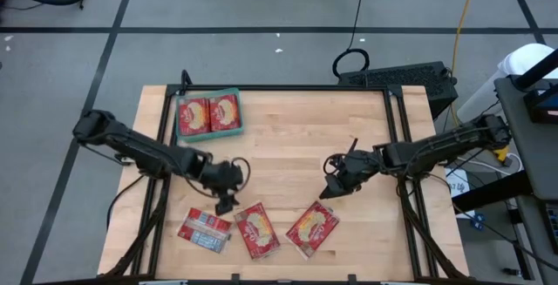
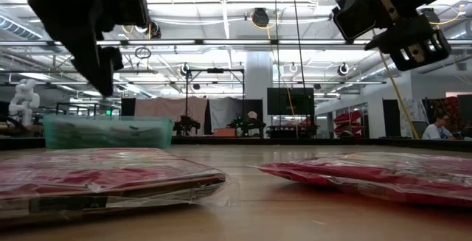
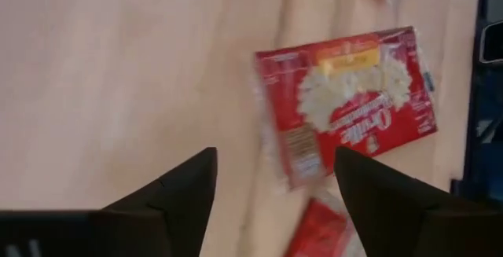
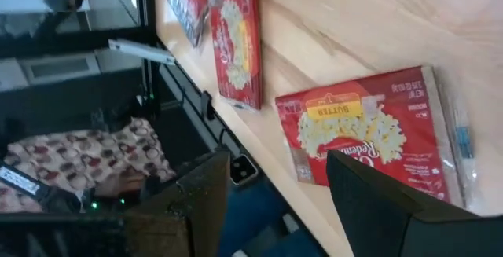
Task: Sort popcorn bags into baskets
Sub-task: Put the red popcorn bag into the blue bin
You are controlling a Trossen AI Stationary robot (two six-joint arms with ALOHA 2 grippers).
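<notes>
Closest to the low camera lie two popcorn bags, one at the picture's left (image 2: 110,173) and one at its right (image 2: 376,175), both flat on the wooden table (image 1: 288,145). From above, three bags rest along the near edge: one with its label side up (image 1: 206,230), a middle one (image 1: 258,229) and one further right (image 1: 312,228). Two more bags already sit side by side in the teal basket (image 1: 228,93) at the far left corner of the table.

Judging from this, the sorting is partly done and the step in hand is the reach for a next bag. The left gripper (image 1: 226,200) hovers above the table between the label-side bag and the middle bag, just beyond them, and it is empty, with its fingers (image 3: 185,190) spread wide. In its wrist view the middle bag (image 3: 346,100) lies ahead of the fingers, not between them. The next move probably calls for coming down over one bag's edge and closing on it, then carrying it well across to the basket.

The right gripper (image 1: 338,185) waits above the table just beyond the rightmost bag (image 4: 369,127), its fingers also apart and holding nothing. That bag lies near its tips, apart from them.
</notes>
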